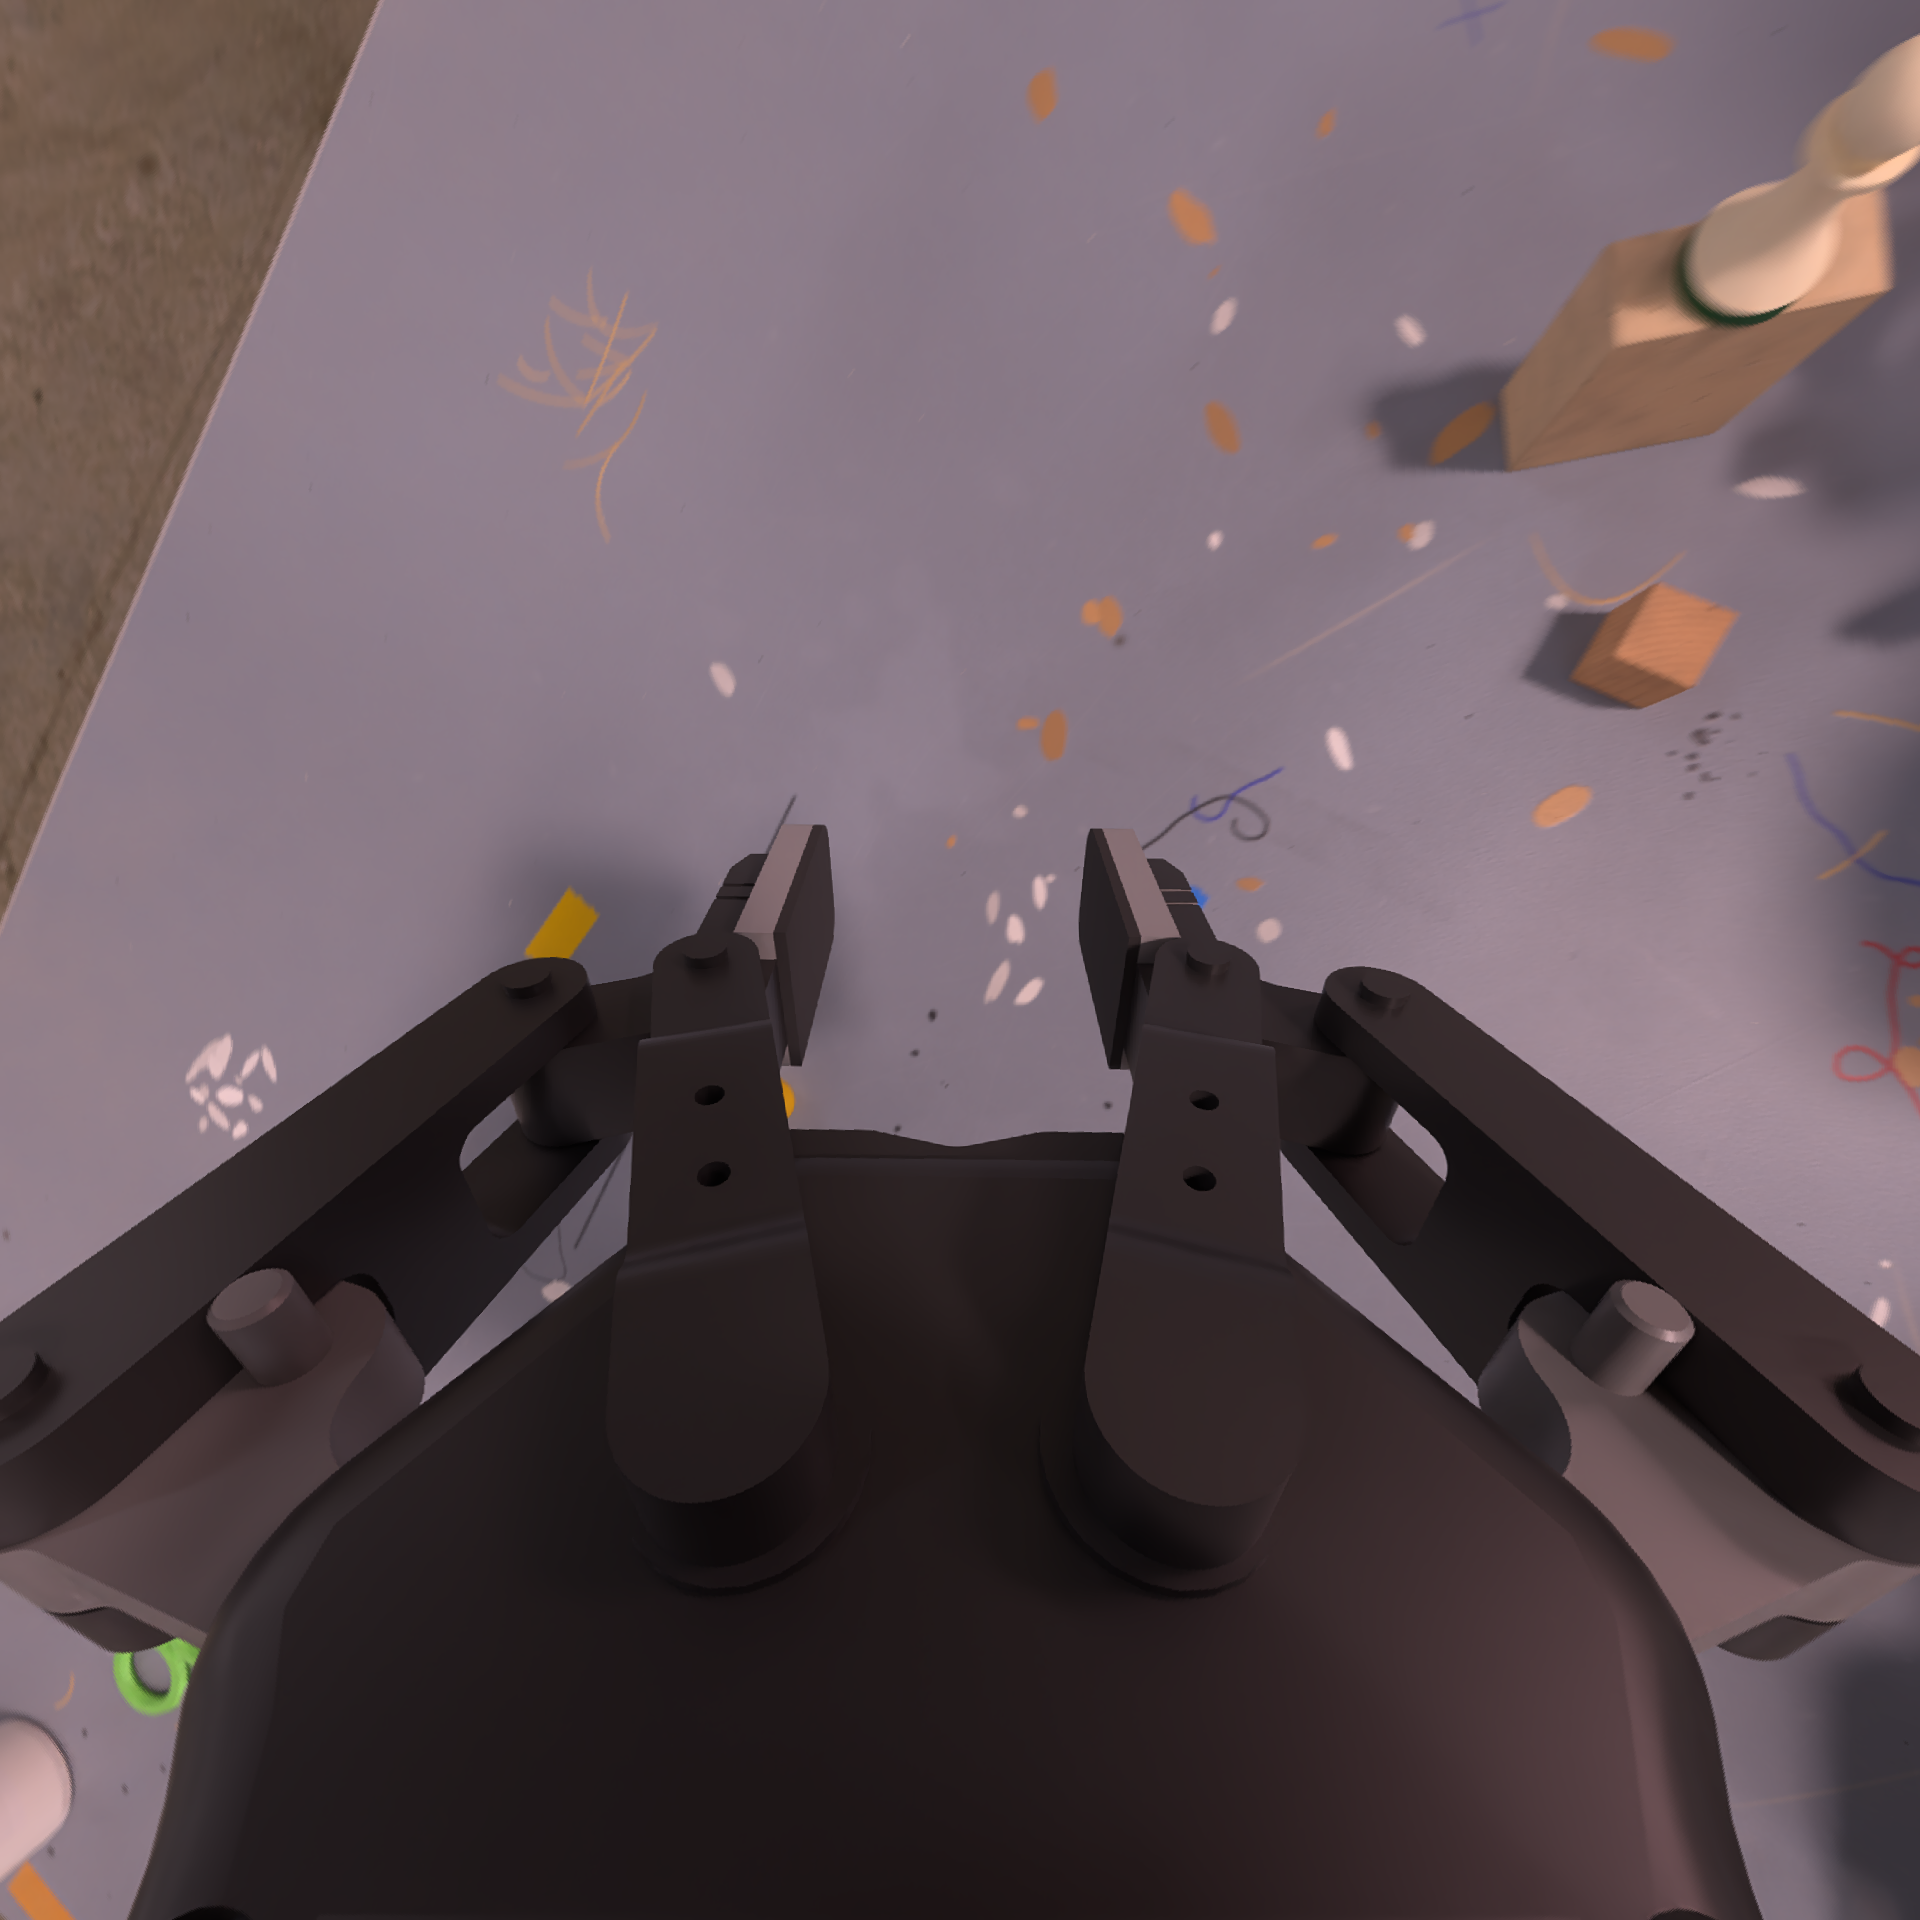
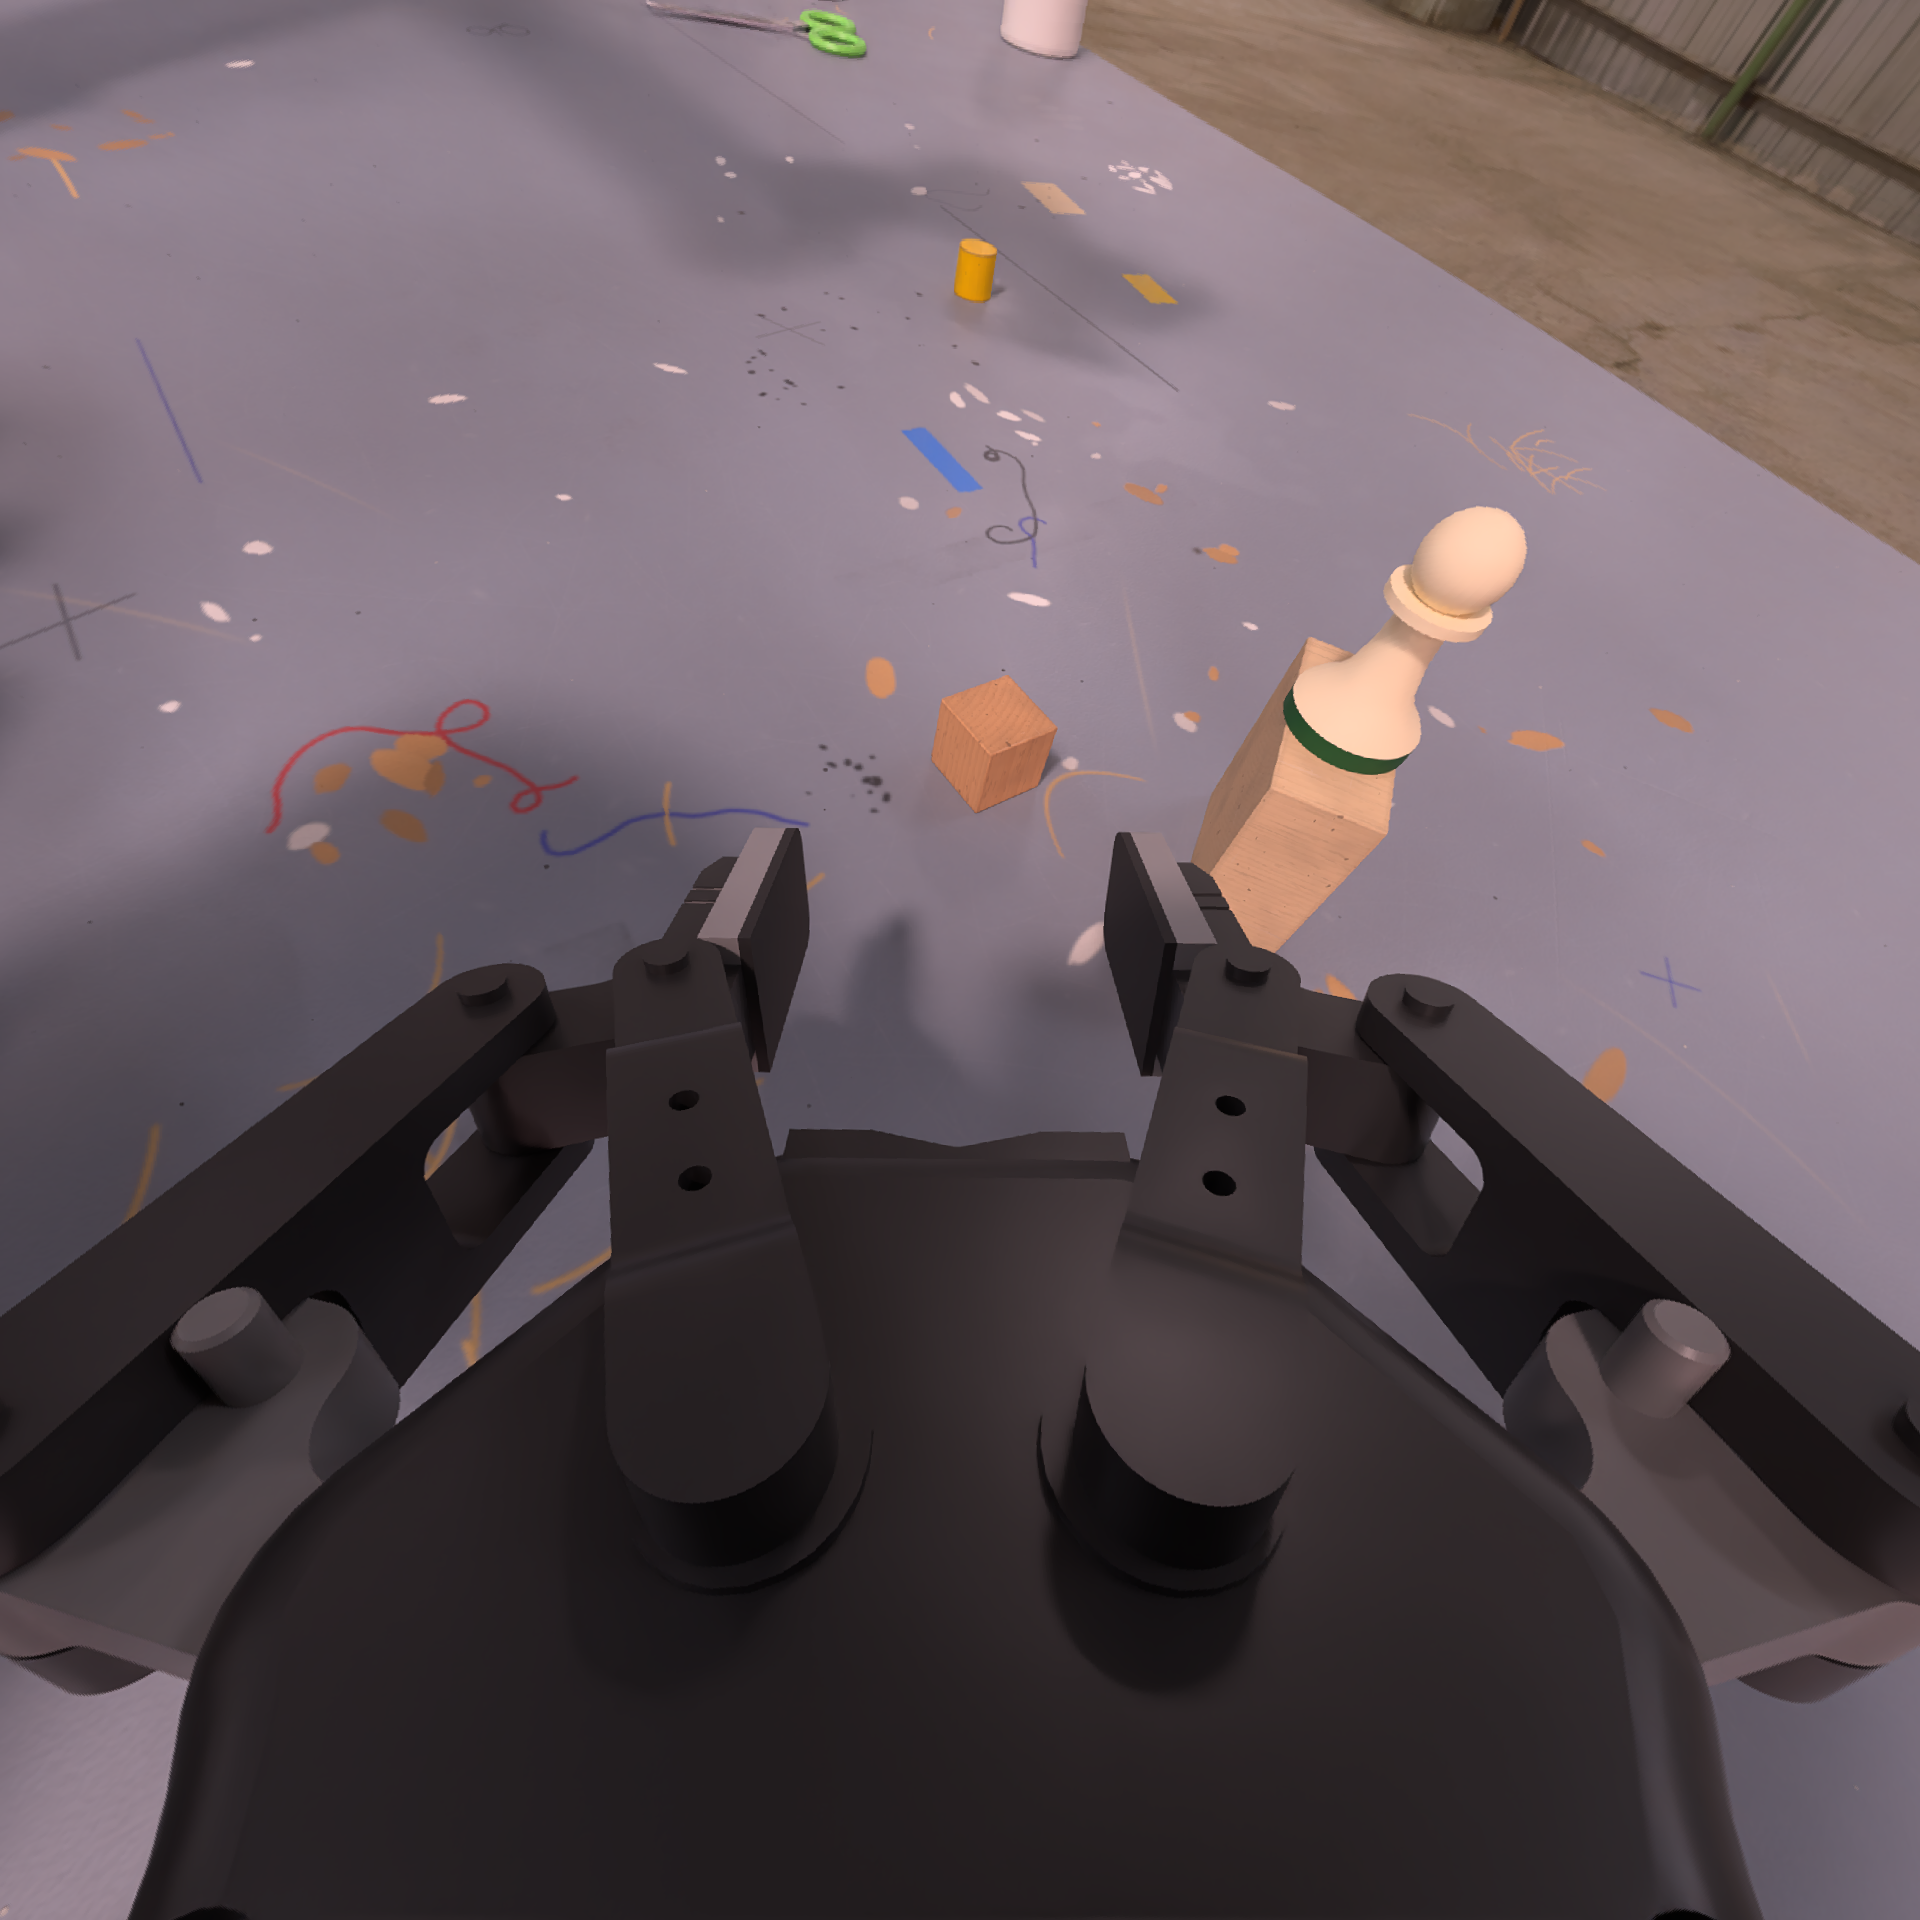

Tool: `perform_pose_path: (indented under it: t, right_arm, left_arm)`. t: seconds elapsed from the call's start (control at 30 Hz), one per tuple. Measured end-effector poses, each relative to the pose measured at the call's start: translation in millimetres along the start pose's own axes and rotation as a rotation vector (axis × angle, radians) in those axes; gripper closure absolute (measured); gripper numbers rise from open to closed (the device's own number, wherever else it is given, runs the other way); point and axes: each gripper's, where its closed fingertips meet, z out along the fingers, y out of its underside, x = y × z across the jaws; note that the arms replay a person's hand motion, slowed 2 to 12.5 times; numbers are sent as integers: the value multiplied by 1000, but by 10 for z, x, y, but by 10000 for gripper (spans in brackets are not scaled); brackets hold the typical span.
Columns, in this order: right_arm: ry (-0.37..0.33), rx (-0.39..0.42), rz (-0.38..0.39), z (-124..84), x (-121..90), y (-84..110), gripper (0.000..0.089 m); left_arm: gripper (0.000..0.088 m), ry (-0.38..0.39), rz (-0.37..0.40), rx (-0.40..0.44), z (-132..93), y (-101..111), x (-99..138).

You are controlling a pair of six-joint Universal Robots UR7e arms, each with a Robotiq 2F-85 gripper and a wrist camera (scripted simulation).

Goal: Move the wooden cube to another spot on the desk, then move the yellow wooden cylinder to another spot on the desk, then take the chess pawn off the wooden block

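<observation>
Each camera sits behind its own fingers, looking steeply down along them at the counter (image 1: 831,416) from close above. Both views share the patch ahead of the fingers holding the wooden cube (image 1: 1652,646) (image 2: 992,742) and the wooden block (image 1: 1662,353) (image 2: 1299,821) with the chess pawn (image 1: 1808,208) (image 2: 1403,665), seen from opposing sides.

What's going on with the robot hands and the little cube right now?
Left gripper open, empty. Right gripper open, empty, above desk. Wooden cube untouched; pawn on wooden block. Nothing in the way.
</observation>
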Motion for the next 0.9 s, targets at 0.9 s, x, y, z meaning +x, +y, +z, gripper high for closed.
perform_pose_path:
  t: [0.9]
  right_arm:
    - [-3, -7, 20, 15, 21, 35, 375]
  left_arm:
    - [423, -25, -177, -278, 784, 1414, -855]
